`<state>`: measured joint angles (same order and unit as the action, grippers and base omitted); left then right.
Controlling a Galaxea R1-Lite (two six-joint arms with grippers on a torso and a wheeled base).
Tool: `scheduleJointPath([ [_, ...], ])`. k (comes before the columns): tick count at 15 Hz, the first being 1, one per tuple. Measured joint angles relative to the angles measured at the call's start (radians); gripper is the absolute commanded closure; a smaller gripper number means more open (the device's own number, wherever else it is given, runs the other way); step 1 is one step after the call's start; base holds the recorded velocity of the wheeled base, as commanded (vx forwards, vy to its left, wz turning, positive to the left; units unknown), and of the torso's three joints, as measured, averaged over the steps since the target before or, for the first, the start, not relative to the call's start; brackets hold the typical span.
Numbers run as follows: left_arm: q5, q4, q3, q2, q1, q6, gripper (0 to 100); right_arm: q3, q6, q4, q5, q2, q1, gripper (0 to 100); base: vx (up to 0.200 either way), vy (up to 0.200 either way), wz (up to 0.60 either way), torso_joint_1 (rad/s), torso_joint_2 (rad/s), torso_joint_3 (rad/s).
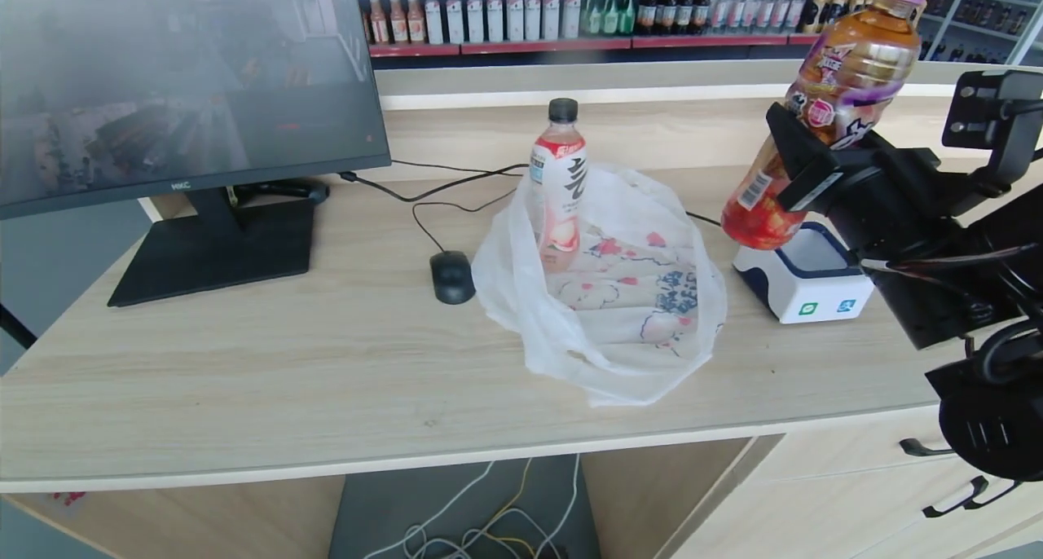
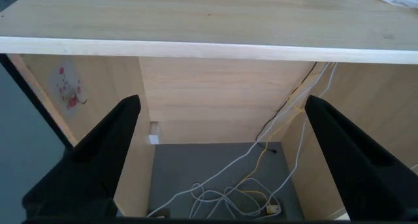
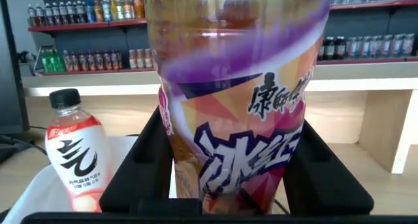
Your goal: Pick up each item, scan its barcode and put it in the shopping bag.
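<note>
My right gripper [image 1: 823,156] is shut on an amber tea bottle [image 1: 831,103] with a purple cap, held tilted in the air, its bottom end above the white and blue barcode scanner [image 1: 803,274]. From the right wrist the tea bottle [image 3: 238,100] stands large between the black fingers [image 3: 140,165]. A white and pink bottle [image 1: 558,184] with a black cap stands upright inside the translucent shopping bag [image 1: 619,298] at mid table; this bottle [image 3: 72,152] is also seen from the right wrist. My left gripper [image 2: 219,159] hangs open below the table's front edge, over cables on the floor.
A black monitor [image 1: 179,78] on its stand fills the table's left rear. A black mouse [image 1: 452,276] lies just left of the bag, its cable running back. Shelves of bottles [image 1: 570,9] line the far wall. Drawers [image 1: 896,477] sit under the table at right.
</note>
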<state>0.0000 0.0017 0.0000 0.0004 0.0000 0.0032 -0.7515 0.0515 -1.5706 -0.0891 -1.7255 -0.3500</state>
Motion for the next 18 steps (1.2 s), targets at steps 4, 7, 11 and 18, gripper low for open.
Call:
scheduleJointPath([
  [4,0.000,0.000,0.000,0.000,0.000,0.001,0,0.008,0.011,0.000,0.000,0.001,-0.033,100,0.000,0.000,0.00,0.000,0.00,0.000],
  [7,0.000,-0.001,0.000,0.000,0.001,0.001,0,0.009,0.025,0.001,0.002,-0.003,-0.035,100,0.000,0.000,0.00,0.000,0.00,0.000],
  [11,0.000,0.000,0.000,0.000,-0.001,0.001,0,0.023,0.024,0.001,0.000,-0.022,-0.037,100,0.000,0.000,0.00,0.000,0.00,0.000],
  [18,0.000,0.000,0.000,0.000,0.000,0.001,0,0.017,0.020,0.001,-0.001,-0.123,-0.027,100,0.000,0.000,0.00,0.000,0.00,0.000],
])
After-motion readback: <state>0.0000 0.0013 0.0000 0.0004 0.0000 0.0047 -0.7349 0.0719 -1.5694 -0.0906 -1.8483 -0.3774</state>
